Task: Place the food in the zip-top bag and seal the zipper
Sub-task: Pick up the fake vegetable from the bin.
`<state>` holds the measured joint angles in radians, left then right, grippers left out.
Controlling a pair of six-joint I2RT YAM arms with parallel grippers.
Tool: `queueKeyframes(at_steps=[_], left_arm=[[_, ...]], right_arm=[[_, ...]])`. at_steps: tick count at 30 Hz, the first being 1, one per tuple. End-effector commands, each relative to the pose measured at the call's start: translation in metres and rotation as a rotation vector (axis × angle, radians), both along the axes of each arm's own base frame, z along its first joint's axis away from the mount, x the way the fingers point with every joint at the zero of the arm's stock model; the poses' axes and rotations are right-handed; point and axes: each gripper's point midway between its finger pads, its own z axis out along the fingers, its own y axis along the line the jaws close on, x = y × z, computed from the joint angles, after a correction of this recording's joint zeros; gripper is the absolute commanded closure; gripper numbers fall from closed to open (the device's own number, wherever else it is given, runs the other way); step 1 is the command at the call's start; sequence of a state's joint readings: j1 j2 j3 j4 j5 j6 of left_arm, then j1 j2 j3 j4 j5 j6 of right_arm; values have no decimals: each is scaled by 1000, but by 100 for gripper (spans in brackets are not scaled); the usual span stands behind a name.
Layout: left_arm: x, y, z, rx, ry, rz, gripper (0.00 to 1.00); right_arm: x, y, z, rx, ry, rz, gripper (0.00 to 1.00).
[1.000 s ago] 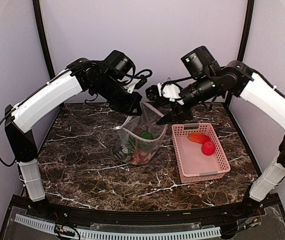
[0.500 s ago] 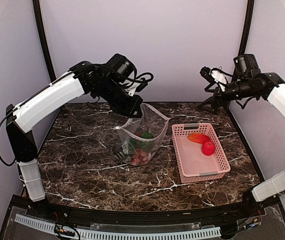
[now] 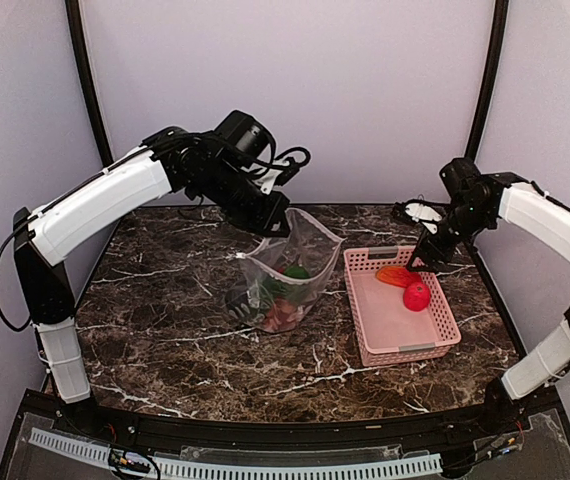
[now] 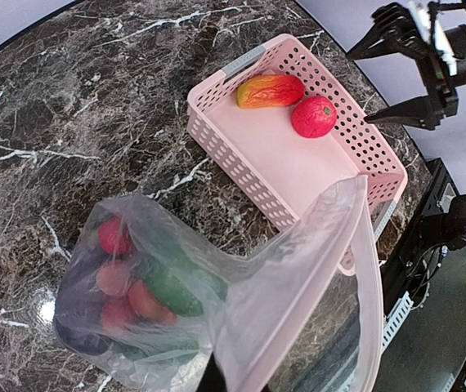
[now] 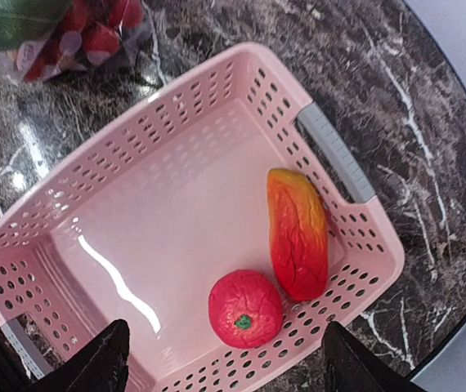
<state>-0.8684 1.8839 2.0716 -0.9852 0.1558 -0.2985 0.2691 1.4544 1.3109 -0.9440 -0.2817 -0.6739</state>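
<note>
The clear zip-top bag (image 3: 295,262) stands open on the table, and my left gripper (image 3: 277,226) is shut on its upper rim and holds it up. In the left wrist view the bag (image 4: 294,282) shows red and green food (image 4: 147,286) at its bottom, with the pale pink zipper (image 4: 369,278) running along the mouth. My left gripper (image 4: 215,379) is mostly hidden behind the plastic. An orange-red oval (image 5: 298,233) and a round red fruit (image 5: 245,309) lie in the pink basket (image 5: 176,106). My right gripper (image 5: 225,359) hangs open above them, holding nothing.
The pink basket (image 3: 435,348) sits right of the bag, close to the table's right edge. Dark marble table (image 3: 165,330) spreads left and in front. The cage's black posts (image 3: 480,90) stand behind the right arm.
My right gripper has left the bag's mouth, swung up and right, then come down over the basket's far end. The left gripper still holds the bag.
</note>
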Motion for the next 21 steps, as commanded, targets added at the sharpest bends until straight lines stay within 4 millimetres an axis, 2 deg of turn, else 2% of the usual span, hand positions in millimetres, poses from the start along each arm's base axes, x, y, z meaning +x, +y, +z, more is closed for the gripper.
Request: queueKeyframes(at_steps=[1, 6, 12, 21], left_arm=[[-7, 4, 13, -44, -12, -13, 99], [-6, 2, 12, -54, -11, -13, 99], [-9, -1, 9, -70, 10, -17, 99], [-9, -1, 10, -72, 8, -16, 99]], right_arm=[[-20, -18, -30, -121, 115, 24, 22], [-19, -31, -55, -208, 159, 8, 21], [-16, -42, -71, -275, 168, -2, 21], [-6, -42, -99, -304, 182, 17, 23]])
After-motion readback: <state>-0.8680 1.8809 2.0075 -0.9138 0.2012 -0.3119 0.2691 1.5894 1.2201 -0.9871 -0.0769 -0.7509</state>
